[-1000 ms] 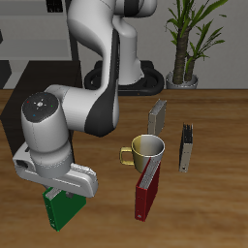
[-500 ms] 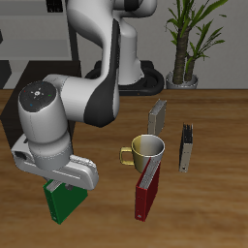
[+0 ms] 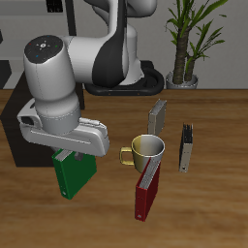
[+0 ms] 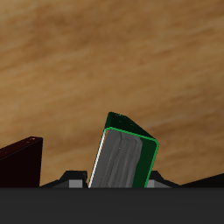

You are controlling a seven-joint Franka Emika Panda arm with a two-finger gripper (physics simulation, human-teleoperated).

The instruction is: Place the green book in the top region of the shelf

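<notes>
Claw (image 3: 66, 153): clenched on the green book (image 3: 73, 175), gripping its upper edge; the book hangs upright, lifted clear of the table (image 3: 208, 208).
Green book, wrist view (image 4: 122, 157): white page edges face the camera, wood surface beyond it.
Shelf (image 3: 17, 124): dark cabinet just behind the book, partly hidden by the arm.
Gold mug (image 3: 145, 149): beside the book.
Red book (image 3: 146, 194): upright, in front of the mug.
Grey books (image 3: 158, 118): one behind the mug, one to the right of it.
</notes>
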